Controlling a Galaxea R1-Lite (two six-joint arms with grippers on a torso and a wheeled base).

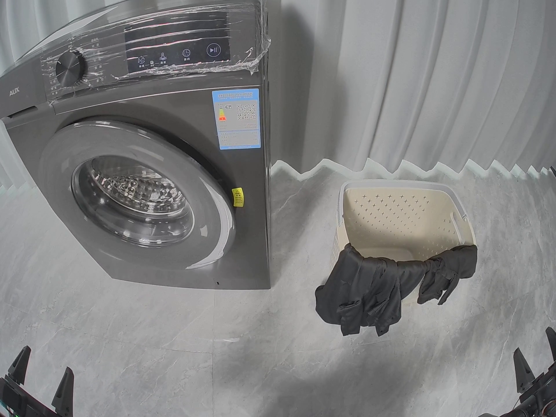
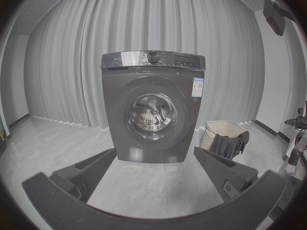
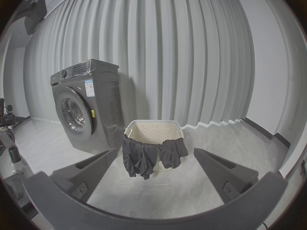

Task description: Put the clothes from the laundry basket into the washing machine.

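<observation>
A grey front-loading washing machine stands on the floor at the left, its round door shut. To its right sits a cream laundry basket. A dark garment is draped over the basket's near rim and hangs down its front. My left gripper is open at the lower left, well short of the machine. My right gripper is open at the lower right, short of the basket.
White curtains hang behind the machine and the basket. Pale marble-look floor lies open between my grippers and both objects. A gap of floor separates the machine from the basket.
</observation>
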